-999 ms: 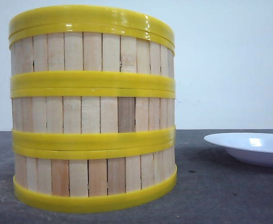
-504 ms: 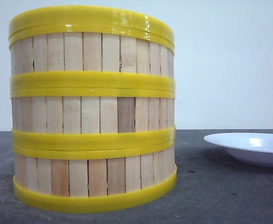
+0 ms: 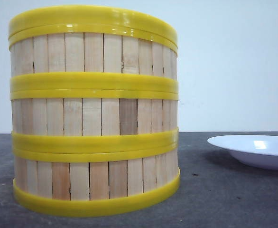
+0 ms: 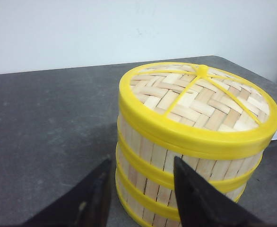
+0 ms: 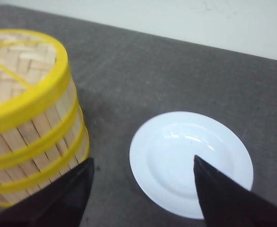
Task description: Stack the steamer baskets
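**Three baskets in one column, lid seated; both arms free**

Table: one, dark grey and matt, carrying everything listed below.

Steamer baskets: three, counted by their bands of pale slats, stacked in a single upright column on the left part of the table as I faced it. Yellow rims met squarely at both joints; the lower joint showed a slight unevenness toward its right end, though whether that was a real offset I could not tell. The stack appeared complete.

Woven lid: one, seated on the top basket, yellow ribs crossing at a small centre boss.

White plate: one, bare, lying to the right of the stack and apart from it.

Left gripper: one, fingers moderately spread with nothing between them, hanging just off the stack's lower wall; contact with it could not be confirmed.

Right gripper: one, spread wide and holding nothing, poised above the near edge of the plate.

Handling note: what remained, by my judgement, was a clean retreat. The left arm would do best to back straight away from the wall, not sideways, since a brush on the lower rim could shift the column.
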You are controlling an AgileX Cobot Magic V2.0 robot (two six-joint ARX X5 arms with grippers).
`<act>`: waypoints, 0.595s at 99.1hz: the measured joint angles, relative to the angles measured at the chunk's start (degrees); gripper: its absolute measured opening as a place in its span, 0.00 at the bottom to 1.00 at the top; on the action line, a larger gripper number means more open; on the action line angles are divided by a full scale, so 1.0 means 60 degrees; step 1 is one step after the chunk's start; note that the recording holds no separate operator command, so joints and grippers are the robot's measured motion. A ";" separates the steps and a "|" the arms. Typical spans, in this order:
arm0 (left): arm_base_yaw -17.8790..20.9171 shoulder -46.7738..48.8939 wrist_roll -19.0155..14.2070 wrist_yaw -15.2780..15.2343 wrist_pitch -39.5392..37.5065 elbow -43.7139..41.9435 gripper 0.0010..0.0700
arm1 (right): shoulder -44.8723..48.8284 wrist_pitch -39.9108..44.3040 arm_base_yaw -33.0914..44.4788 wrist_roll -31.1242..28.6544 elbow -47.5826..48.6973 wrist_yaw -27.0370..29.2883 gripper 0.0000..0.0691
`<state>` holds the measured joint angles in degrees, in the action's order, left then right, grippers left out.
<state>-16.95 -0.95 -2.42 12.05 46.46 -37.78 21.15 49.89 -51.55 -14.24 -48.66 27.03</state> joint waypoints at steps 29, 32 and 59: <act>0.0000 0.0000 -0.0025 -0.0004 -0.0284 0.0000 0.11 | -0.0007 -0.0011 0.0000 -0.0131 0.0000 -0.0004 0.23; 0.0000 0.0000 -0.0025 -0.0007 -0.0284 0.0000 0.08 | -0.0007 -0.0011 0.0000 -0.0127 0.0000 -0.0004 0.15; 0.0000 0.0000 -0.0025 -0.0011 -0.0280 0.0000 0.02 | -0.0007 -0.0011 -0.0007 -0.0131 0.0000 -0.0004 0.01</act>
<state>-16.95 -0.95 -2.57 11.99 44.77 -37.78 21.10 49.82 -51.59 -15.03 -48.66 27.00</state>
